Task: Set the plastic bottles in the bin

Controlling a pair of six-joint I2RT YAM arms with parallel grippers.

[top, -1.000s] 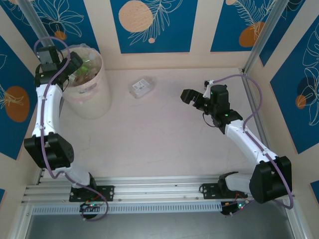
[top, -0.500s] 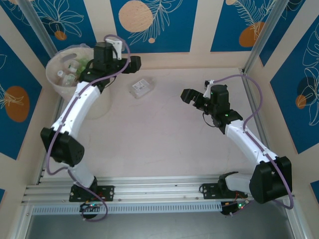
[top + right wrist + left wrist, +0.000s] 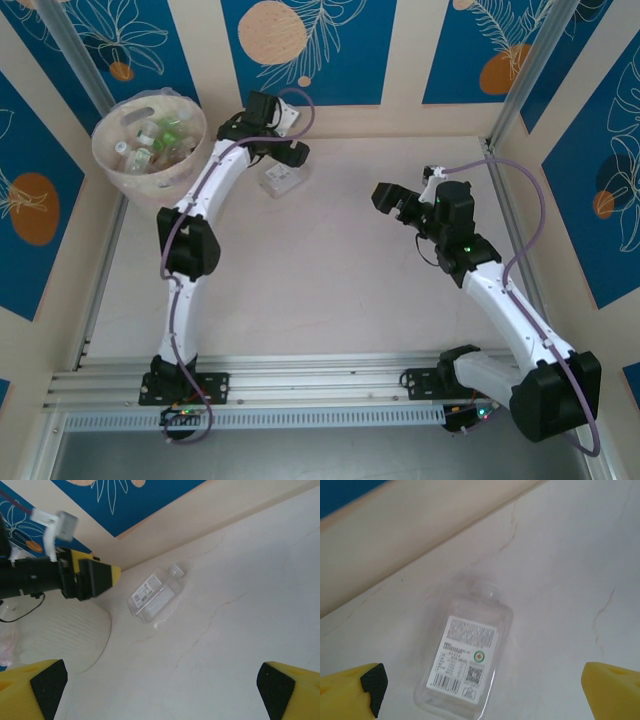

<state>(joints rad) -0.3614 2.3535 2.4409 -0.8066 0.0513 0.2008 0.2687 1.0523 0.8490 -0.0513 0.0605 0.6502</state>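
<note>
Scene: pale table (image 3: pixel 330 280) boxed in by blue and cream patterned walls, with two white robot arms mounted at its near edge.

Bin: big round cream bucket (image 3: pixel 97 150) in the far left corner, with several plastic bottles (image 3: pixel 150 135) lying inside it.

Loose bottle: one clear bottle (image 3: pixel 280 178) with a white printed label lies on its side on the table near the far wall, just to the right of the bin. Its neck points toward the wall. I cannot tell whether it has a cap.

Left gripper: the left gripper (image 3: pixel 285 160) hangs well above this bottle with its jaws spread wide and nothing in them. In the wrist view the yellow fingers (image 3: pixel 345 692) stand on either side of the bottle (image 3: pixel 465 665), which sits somewhat left of centre between them.

Right gripper: the right gripper (image 3: pixel 390 200) hovers over the middle right of the table, well apart from the bottle, wide apart and empty.

Step in hand: probably the pickup of the last loose bottle.

How to do it well: shift so the bottle is centred, keep the fingers across its narrow width at the label, and come straight down. Close gently, because thin clear plastic may buckle or slip. Lift above the bin's rim before swinging left, and let go over the opening.
</note>
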